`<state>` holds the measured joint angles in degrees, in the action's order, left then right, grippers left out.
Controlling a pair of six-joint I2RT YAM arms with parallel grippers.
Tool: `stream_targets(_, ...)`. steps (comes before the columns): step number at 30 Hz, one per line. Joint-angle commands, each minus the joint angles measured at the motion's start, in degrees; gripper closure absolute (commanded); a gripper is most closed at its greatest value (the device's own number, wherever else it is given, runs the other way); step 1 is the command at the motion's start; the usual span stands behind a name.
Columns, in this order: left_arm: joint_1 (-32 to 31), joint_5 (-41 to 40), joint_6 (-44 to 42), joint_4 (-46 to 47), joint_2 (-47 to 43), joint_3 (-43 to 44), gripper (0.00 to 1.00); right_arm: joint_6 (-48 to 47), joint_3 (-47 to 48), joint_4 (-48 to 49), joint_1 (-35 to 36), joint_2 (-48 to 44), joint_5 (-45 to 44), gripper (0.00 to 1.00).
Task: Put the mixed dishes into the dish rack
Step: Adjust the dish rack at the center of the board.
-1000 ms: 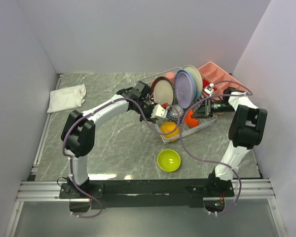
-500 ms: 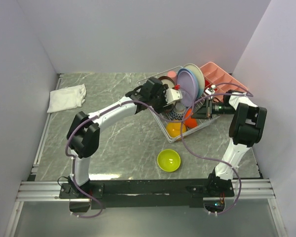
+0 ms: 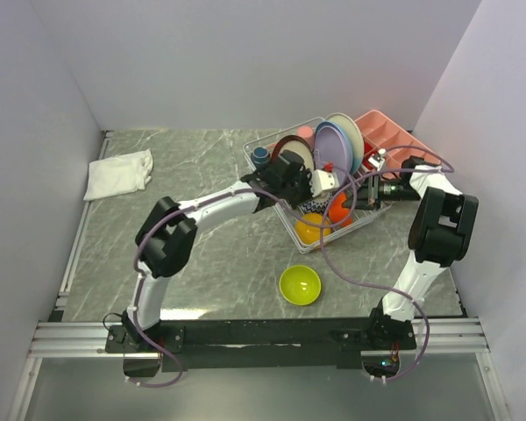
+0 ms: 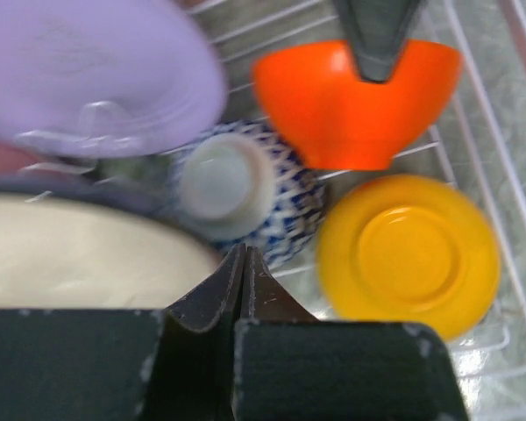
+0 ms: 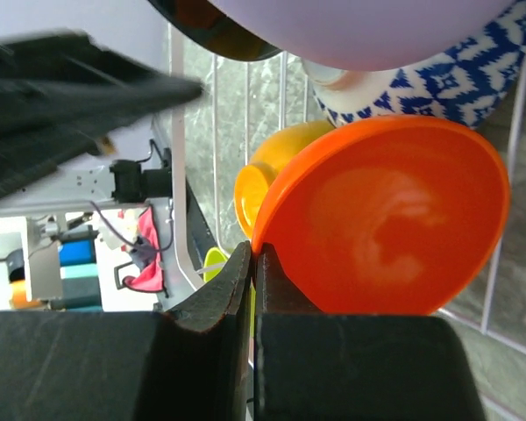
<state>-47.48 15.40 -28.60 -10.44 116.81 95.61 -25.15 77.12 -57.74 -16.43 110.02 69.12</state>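
Observation:
The white wire dish rack point(image 3: 291, 230) holds upright plates: dark-red-rimmed point(image 3: 289, 151), lavender point(image 3: 333, 149) and cream point(image 3: 348, 132). A navy cup point(image 3: 260, 155) stands at its left end. My left gripper point(image 4: 244, 252) is shut and empty, hovering over a blue-patterned bowl point(image 4: 245, 189) in the rack, beside an orange-yellow bowl point(image 4: 408, 254). My right gripper point(image 5: 252, 252) is shut on the rim of the red-orange bowl point(image 5: 394, 219), held tilted inside the rack point(image 5: 180, 158). A lime bowl point(image 3: 300, 284) sits on the table in front of the rack.
A pink compartment tray point(image 3: 393, 140) lies behind the rack at the right wall. A white folded cloth point(image 3: 118, 173) rests at the far left. Both arms crowd together over the rack.
My left arm has swung right and deeper over the rack, partly over the dark-red-rimmed plate. The rack has turned a little. The right gripper has kept its hold on the red-orange bowl.

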Motion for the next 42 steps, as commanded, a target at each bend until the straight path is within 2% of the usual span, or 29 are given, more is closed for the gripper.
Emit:
stream_targets(1,-1.3,4.6,1.3,4.1,2.8,0.9,0.99,3.4,-0.2,1.3,-1.8,-1.2,-15.9,0.98)
stream_targets(10,-4.3,7.3,1.4,6.0,6.3,2.5,0.99,4.0,-1.2,3.4,-2.2,-1.7,-20.7,0.96)
stream_targets(14,-4.9,7.9,2.0,6.5,8.9,4.3,0.99,1.9,0.0,0.4,-2.7,-0.6,-18.1,0.99)
stream_targets(19,-5.7,7.3,2.1,5.4,13.0,9.4,0.99,-0.6,2.8,-7.1,-4.6,4.4,-9.6,1.0)
stream_targets(30,-6.2,5.4,4.1,9.5,19.9,15.0,0.99,-3.8,3.6,-9.5,-5.5,5.6,-14.0,0.98)
stream_targets(34,-6.6,5.3,5.2,11.7,20.0,15.8,0.99,-3.6,3.8,-8.1,-5.7,3.4,-17.8,0.77)
stream_targets(36,-6.8,5.3,5.5,12.3,19.8,16.0,0.99,-1.2,3.4,-5.3,-5.8,0.7,-21.2,0.71)
stream_targets(37,-6.9,5.2,5.4,12.7,20.0,16.2,0.99,-0.6,3.1,-2.2,-5.7,-2.3,-22.3,0.63)
stream_targets(38,-7.0,5.1,5.4,12.9,20.0,16.4,0.99,-0.3,2.9,-0.9,-5.8,-3.9,-23.2,0.59)
stream_targets(42,-7.5,4.9,5.2,14.6,20.7,17.0,0.99,2.0,1.5,5.6,-5.5,-12.4,-28.1,0.57)
